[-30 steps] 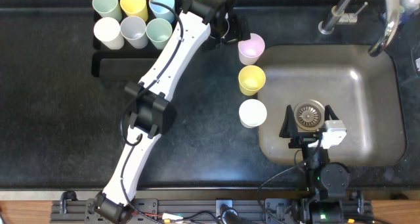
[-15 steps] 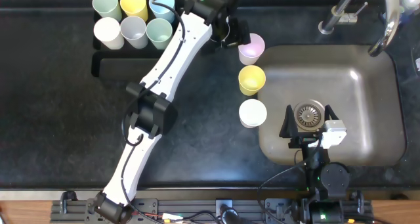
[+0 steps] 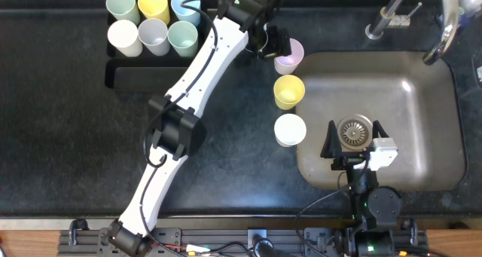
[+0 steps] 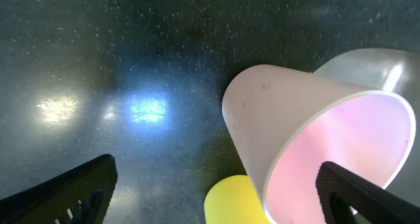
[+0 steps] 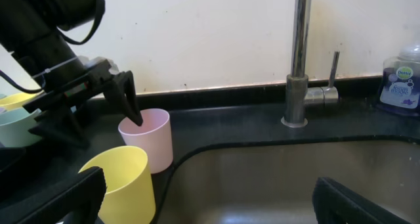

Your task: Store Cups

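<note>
**Pink cup: left claw arrives at the rim**

Item: pale pink plastic cup (image 3: 291, 56), upright on the black speckled bench (image 3: 60, 136) at the steel sink's (image 3: 422, 136) far-left corner. A yellow plastic cup (image 3: 288, 91) and a white plastic cup (image 3: 290, 129) line the sink's left rim.

Left claw (image 3: 276, 44): spread, straddling the pink cup's rim, not yet pinching.

Change: a second ago the claw stood just beside the cup, on the side away from the sink. It now overlaps the rim, and the cup is unmoved.

Meaning: a grasp looks imminent. The cup is probably bound for the black rack (image 3: 132, 76) of six cups, well left of the sink.

Right claw (image 3: 354, 139): spread, above the sink's basin.
</note>
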